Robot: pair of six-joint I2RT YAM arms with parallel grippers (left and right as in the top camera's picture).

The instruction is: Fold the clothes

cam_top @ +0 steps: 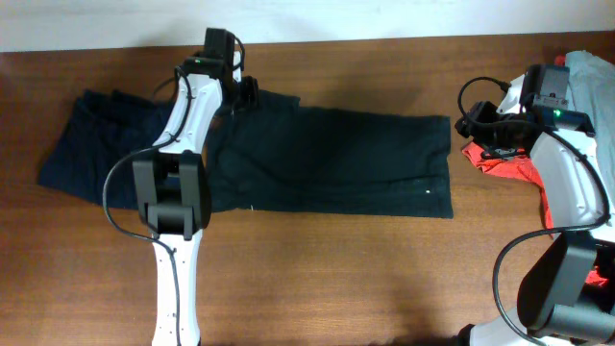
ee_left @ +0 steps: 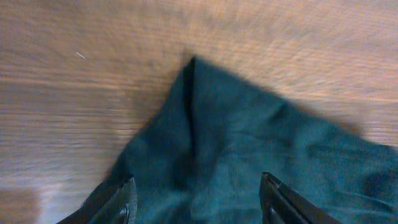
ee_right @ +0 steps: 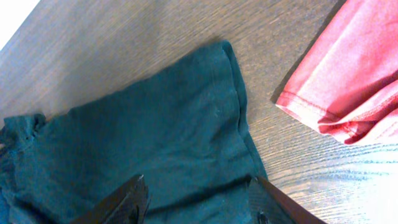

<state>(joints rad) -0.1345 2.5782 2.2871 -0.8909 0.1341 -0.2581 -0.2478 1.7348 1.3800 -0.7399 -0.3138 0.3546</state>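
Fingertips of my left gripper (ee_left: 199, 196) filled the bottom of the left wrist view. They were spread wide with nothing pinched, and a peaked corner of the dark teal garment (ee_left: 249, 143) lay between them. That view was blurred, so I could not tell whether the pads touched cloth. Over the hemmed end, my right gripper (ee_right: 199, 199) was likewise spread apart and empty.

Risks noted:
- The red garment (ee_right: 348, 74) lay just beside that hem, at 2 o'clock in the right wrist view. A drifting close could snag it and drag both.
- The left corner was ridged. Closing there might catch one layer only and skew the fold.
- The bunched end at 9 o'clock overhead could trail and wrinkle if pulled.

Garment: it lay lengthways across the wooden table (cam_top: 317, 279), from 9 to 3 o'clock. It was mostly flat through the middle and right, crumpled at the left end, and not yet folded by my judgement. The left gripper sat at its 12 o'clock edge and the right gripper at its 3 o'clock end.
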